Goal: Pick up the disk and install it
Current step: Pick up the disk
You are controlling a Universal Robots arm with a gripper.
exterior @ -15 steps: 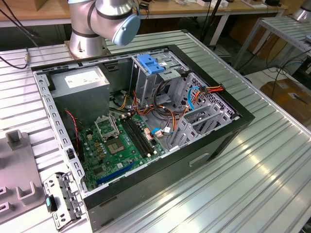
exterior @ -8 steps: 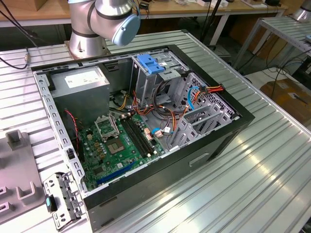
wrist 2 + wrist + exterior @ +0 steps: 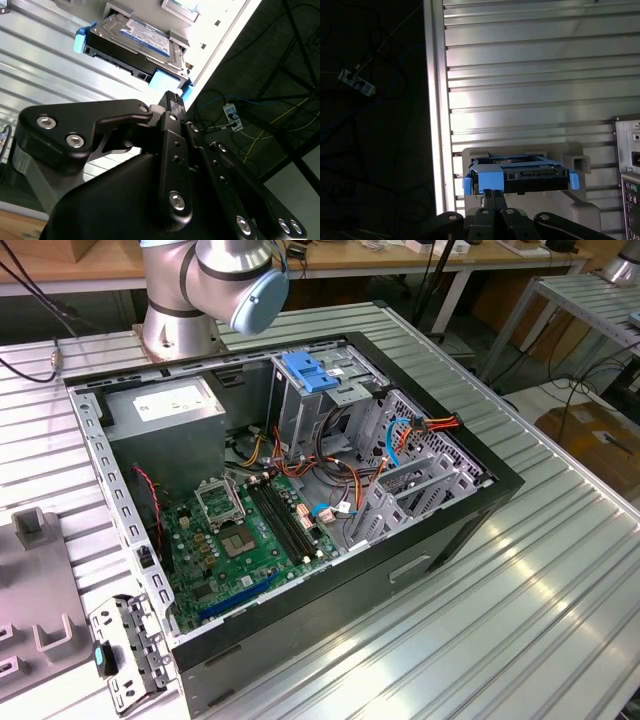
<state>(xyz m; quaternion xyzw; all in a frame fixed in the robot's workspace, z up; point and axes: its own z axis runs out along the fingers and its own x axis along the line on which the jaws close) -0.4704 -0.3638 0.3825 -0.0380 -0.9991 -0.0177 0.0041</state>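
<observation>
- Disk [image 3: 135,42] [image 3: 520,172]: dark drive w/ blue rails down both sides, standing on its long edge in a pale grey cradle [image 3: 580,162] on the ribbed metal table [image 3: 520,75], near the table's edge. Label side is visible in the second wrist view.
- A blue tab [image 3: 162,80] [image 3: 487,180] on the disk's near end faces the gripper.
- Gripper [image 3: 171,96] [image 3: 493,192]: black fingers [image 3: 175,130] pressed together, no gap and nothing seen between them. Tips sit just beside the blue tab; can't tell if they touch it. Disk isn't lifted, it rests in the cradle.
- Beyond the table edge, in both wrist views: dark floor w/ loose cables and a white power strip [image 3: 231,111] [image 3: 357,82].
- Back panel of the computer case [image 3: 630,165] stands near the cradle in the first wrist view.
- Exterior view: the case [image 3: 450,530] lies open on the table, green board [image 3: 240,530] inside, silver power supply [image 3: 165,405] at the far corner.
- A wide blue latch [image 3: 305,372] sits atop the metal drive cage [image 3: 300,410], w/ orange, red and blue wires [image 3: 400,435] running beside it.
- Arm base [image 3: 180,300] stands on the table behind the case.
</observation>
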